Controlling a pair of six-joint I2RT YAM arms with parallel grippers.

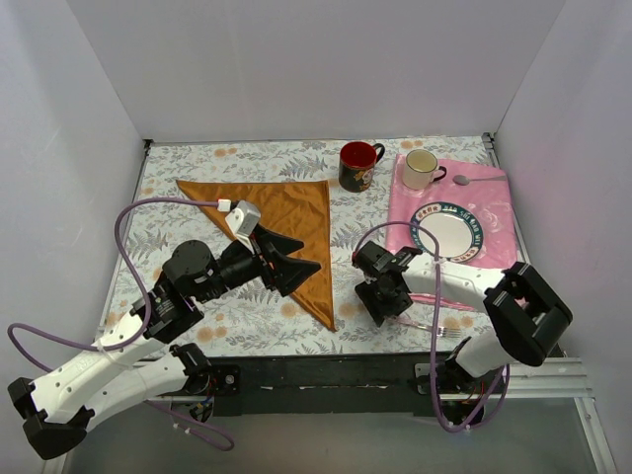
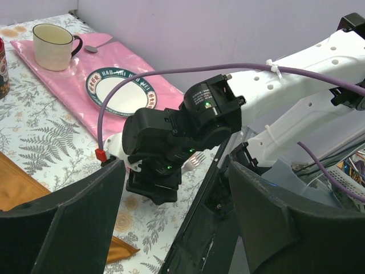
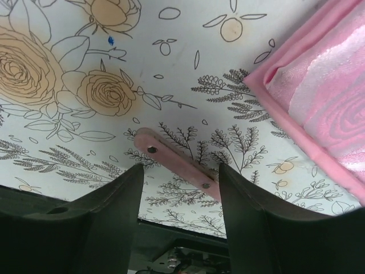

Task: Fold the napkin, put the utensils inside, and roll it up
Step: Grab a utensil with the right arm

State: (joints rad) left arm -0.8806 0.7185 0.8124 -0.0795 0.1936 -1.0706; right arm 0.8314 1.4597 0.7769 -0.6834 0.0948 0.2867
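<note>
The rust-orange napkin [image 1: 286, 219] lies folded into a triangle on the floral tablecloth, left of centre; parts of it show in the left wrist view [image 2: 14, 191]. My left gripper [image 1: 308, 253] is open and empty above the napkin's right edge [image 2: 177, 228]. A fork [image 1: 446, 331] lies near the front edge by the pink cloth; its tines show in the left wrist view [image 2: 198, 159]. My right gripper [image 1: 380, 301] is open, low over the table. Its fingers stand either side of the fork's pinkish riveted handle [image 3: 177, 164], not closed on it [image 3: 179, 191]. No other fork shows.
A dark red mug [image 1: 357, 165] and a cream mug [image 1: 422, 169] stand at the back. The pink cloth [image 1: 489, 202] at the right holds a round plate [image 1: 446, 232] and a spoon [image 1: 479, 180]. A black rail [image 1: 326, 370] runs along the front edge.
</note>
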